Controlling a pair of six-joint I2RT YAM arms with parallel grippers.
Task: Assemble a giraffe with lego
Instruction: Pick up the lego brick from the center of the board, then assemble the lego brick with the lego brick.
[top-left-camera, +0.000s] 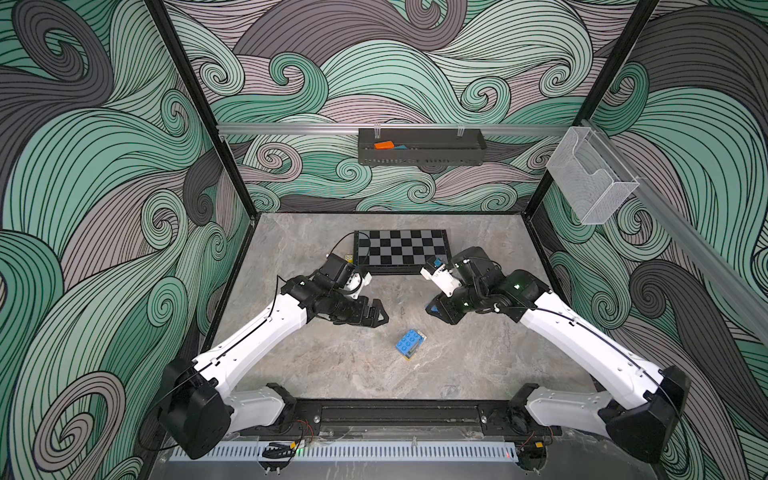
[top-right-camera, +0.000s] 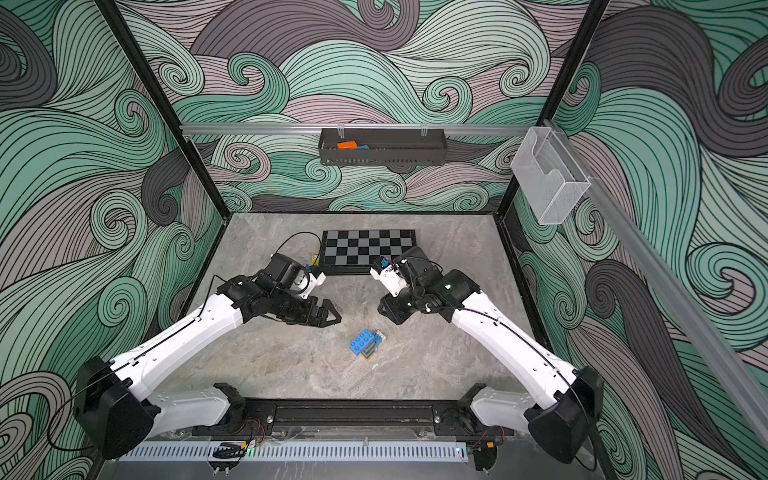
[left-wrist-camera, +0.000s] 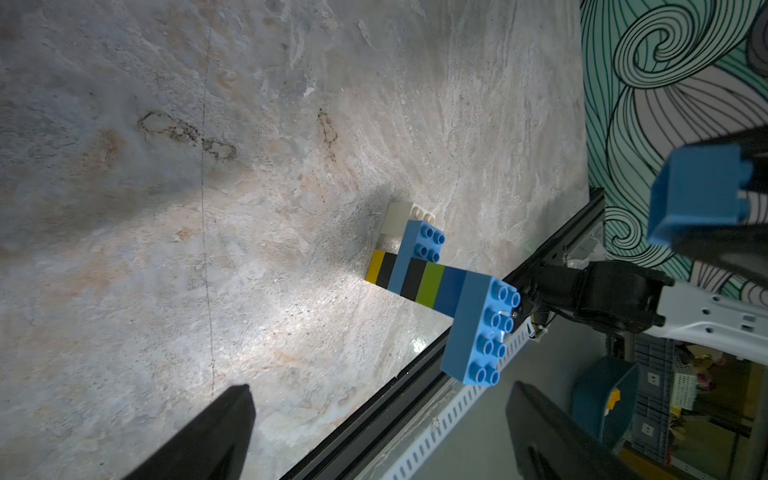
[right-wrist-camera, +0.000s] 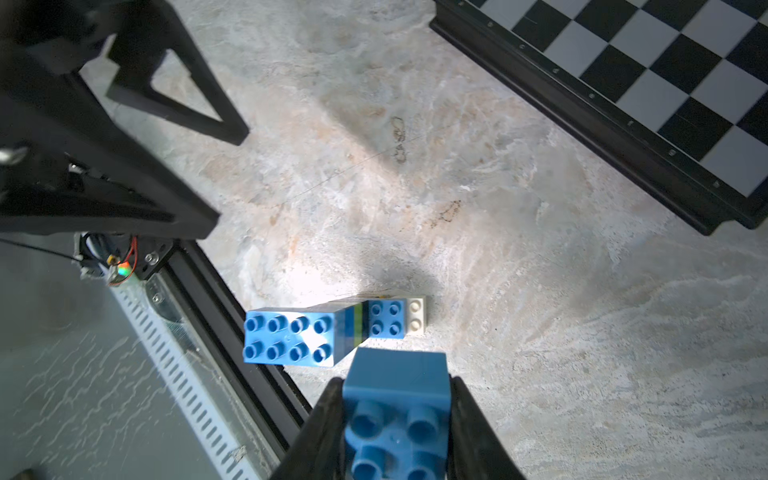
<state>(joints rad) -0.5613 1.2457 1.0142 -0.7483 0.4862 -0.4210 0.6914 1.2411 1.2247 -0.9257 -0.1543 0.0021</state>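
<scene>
Between the right fingers (right-wrist-camera: 322, 436), the blue brick (right-wrist-camera: 395, 374) is smooth, glossy plastic; the table (right-wrist-camera: 561, 311) looks like matt, mottled stone.

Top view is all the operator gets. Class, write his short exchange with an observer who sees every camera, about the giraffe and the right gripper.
Operator: What does the right gripper hold?
Observer: A blue square brick, clamped between both fingers.
Operator: The giraffe's neck colours?
Observer: Under the long blue head: dark blue, green, black; a yellow foot at the bottom.
</scene>
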